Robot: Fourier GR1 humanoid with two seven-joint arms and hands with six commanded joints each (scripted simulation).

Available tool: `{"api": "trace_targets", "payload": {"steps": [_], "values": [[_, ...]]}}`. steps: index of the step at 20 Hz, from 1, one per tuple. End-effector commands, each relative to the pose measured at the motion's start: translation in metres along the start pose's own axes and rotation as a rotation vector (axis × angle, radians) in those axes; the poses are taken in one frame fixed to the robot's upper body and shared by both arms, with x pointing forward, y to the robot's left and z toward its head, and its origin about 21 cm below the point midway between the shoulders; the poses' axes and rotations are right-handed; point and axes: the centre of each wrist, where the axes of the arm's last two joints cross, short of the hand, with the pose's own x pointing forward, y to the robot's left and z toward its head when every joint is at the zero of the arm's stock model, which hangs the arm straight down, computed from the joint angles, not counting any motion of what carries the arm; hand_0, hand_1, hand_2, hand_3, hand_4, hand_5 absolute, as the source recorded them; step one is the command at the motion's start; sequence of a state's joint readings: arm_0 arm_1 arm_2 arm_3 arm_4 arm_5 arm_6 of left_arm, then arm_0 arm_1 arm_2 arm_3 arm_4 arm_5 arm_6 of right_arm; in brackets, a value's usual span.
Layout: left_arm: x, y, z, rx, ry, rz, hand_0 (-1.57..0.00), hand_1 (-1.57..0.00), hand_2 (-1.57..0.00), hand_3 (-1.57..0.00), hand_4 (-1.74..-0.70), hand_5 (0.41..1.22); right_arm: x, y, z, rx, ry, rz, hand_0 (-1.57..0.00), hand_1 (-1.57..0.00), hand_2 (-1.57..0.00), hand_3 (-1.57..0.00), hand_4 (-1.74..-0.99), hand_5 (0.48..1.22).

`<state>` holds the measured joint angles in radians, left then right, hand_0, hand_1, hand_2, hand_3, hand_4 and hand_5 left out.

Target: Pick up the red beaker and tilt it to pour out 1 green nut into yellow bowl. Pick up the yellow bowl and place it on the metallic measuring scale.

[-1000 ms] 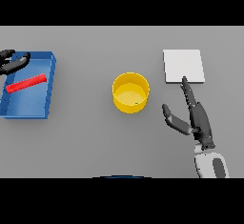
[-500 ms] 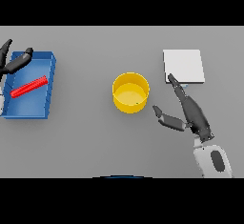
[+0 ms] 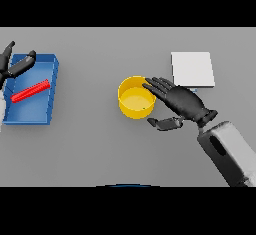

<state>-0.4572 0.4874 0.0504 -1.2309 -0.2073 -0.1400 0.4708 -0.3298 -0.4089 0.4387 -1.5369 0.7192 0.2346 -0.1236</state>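
Reaching in from the lower right, the white and grey right arm (image 3: pixel 227 151) ends in the right hand (image 3: pixel 182 104), which sits just right of the yellow bowl (image 3: pixel 135 97). Its fingers (image 3: pixel 157 86) are spread and fairly straight, their tips lying over the bowl's right rim, while the thumb (image 3: pixel 164 124) extends toward the bowl's near right side, a little below it. The hand is open, not clasped around anything; whether the fingertips actually touch the rim cannot be told.

That bowl stands upright on the grey tabletop (image 3: pixel 90 149), roughly at the middle, its inside showing plain yellow. Beyond the bowl and to its right lies the metallic measuring scale (image 3: pixel 193 69), a pale square plate flat on the tabletop, apart from the bowl.

Well to the left of the bowl rests a blue tray (image 3: pixel 50 86). Inside it lies the red beaker (image 3: pixel 31 90) on its side, slanting across the tray floor. At the tray's far left corner hangs the left hand (image 3: pixel 15 64), open with loosely extended fingers, partly over the tray's rim and holding nothing.
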Motion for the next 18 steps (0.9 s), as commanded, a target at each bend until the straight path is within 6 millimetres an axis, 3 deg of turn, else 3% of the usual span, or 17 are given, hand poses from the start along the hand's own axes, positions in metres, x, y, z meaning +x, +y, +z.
{"api": "trace_targets", "payload": {"steps": [1, 5, 15, 18], "values": [[0.0, 0.001, 0.001, 0.002, 0.001, -0.001, 0.0, 0.0, 0.0, 0.0, -0.81, 0.687, 0.0, -0.003, -0.006, 0.034, -0.013, 0.035, 0.0, 0.0, 0.0, 0.0, -1.167, 0.639], [-0.001, 0.002, 0.001, -0.005, 0.0, -0.002, 0.0, 0.0, 0.0, 0.0, -0.81, 0.695, 0.001, -0.001, -0.031, 0.145, -0.068, 0.136, 0.0, 0.0, 0.0, 0.0, -1.153, 0.639], [-0.006, 0.007, 0.002, -0.004, 0.002, -0.007, 0.0, 0.0, 0.0, 0.0, -0.8, 0.702, 0.013, 0.005, -0.072, 0.403, -0.106, 0.277, 0.0, 0.0, 0.0, 0.0, -1.168, 0.673], [-0.004, 0.007, 0.001, -0.005, -0.007, -0.008, 0.0, 0.0, 0.0, 0.0, -0.8, 0.703, 0.009, 0.01, -0.08, 0.448, -0.091, 0.296, 0.0, 0.0, 0.0, 0.0, -1.181, 0.674]]}}
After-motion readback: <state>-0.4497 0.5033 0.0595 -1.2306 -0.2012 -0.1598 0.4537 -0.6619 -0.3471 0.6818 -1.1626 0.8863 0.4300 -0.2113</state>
